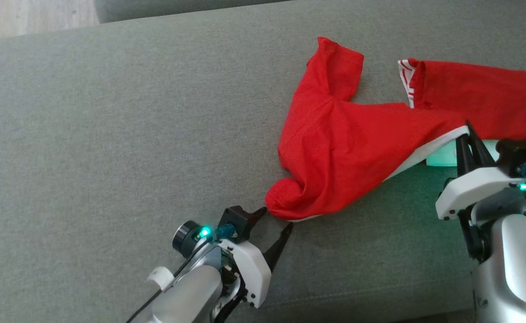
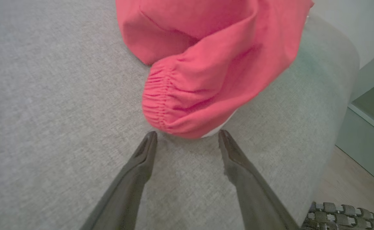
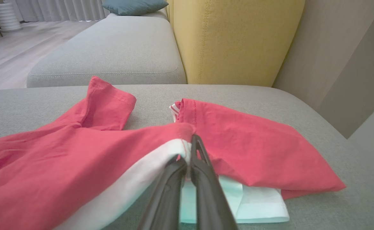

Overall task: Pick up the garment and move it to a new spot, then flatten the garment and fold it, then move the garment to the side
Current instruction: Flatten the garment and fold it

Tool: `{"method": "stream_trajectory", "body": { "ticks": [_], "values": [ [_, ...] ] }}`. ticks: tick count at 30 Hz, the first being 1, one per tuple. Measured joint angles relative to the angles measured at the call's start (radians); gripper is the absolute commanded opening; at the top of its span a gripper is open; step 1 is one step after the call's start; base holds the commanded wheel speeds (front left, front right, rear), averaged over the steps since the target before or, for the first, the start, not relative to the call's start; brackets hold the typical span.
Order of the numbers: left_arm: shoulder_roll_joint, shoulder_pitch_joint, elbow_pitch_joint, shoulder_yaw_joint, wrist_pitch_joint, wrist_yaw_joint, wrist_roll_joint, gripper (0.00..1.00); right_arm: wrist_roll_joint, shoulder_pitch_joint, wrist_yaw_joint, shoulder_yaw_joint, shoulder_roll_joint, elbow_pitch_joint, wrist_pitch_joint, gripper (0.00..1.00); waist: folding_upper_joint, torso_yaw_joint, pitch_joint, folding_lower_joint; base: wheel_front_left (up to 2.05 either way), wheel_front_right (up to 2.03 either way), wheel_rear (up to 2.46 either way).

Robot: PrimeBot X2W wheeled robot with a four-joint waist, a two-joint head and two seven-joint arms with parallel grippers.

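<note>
**Garment**: red, white-lined. Lies crumpled on the grey sofa seat, right of centre in the head view. One open end points up and away. A separate folded red garment lies flat toward the right edge, with striped white trim at its hem. The crumpled one is seen close in the left wrist view and the right wrist view.

**Left gripper**: pale forearm enters from the lower left, angled up and to the right. Fingers are held low over the seat, aimed at the garment's bunched, elastic-gathered end. Claw spread wide, nothing in it. One tip sits on each side of the bunched end, just beside it; contact cannot be told.

**Right gripper**: arm rises from the lower right, fingers pointing up and away. Claw pinched closed on the garment's white-lined edge. Edge raised off the seat at the grip, cloth sloping down to the left.

**Surroundings**: yellow backrest, teal pillow, pale wood floor.
</note>
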Motion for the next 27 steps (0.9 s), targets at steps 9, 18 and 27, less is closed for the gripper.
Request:
{"method": "stream_trajectory", "body": {
  "ticks": [9,18,27],
  "values": [
    [0.0,-0.055,0.037,-0.065,-0.043,0.019,-0.071,1.0,0.008,-0.01,0.0,0.008,0.0,-0.017,0.007,0.0,0.0,-0.018,0.017,0.0,0.0,0.0,0.0],
    [0.0,-0.09,0.047,-0.126,-0.067,0.017,-0.106,0.0,0.014,-0.01,0.0,0.02,0.0,-0.021,0.01,0.0,0.0,-0.027,0.03,0.0,0.0,0.0,0.0],
    [0.0,-0.094,0.037,-0.129,-0.075,0.042,-0.122,0.0,0.014,-0.01,0.0,0.015,0.0,-0.019,0.01,0.0,0.0,-0.009,-0.005,0.0,0.0,0.0,0.0]
  ]
}}
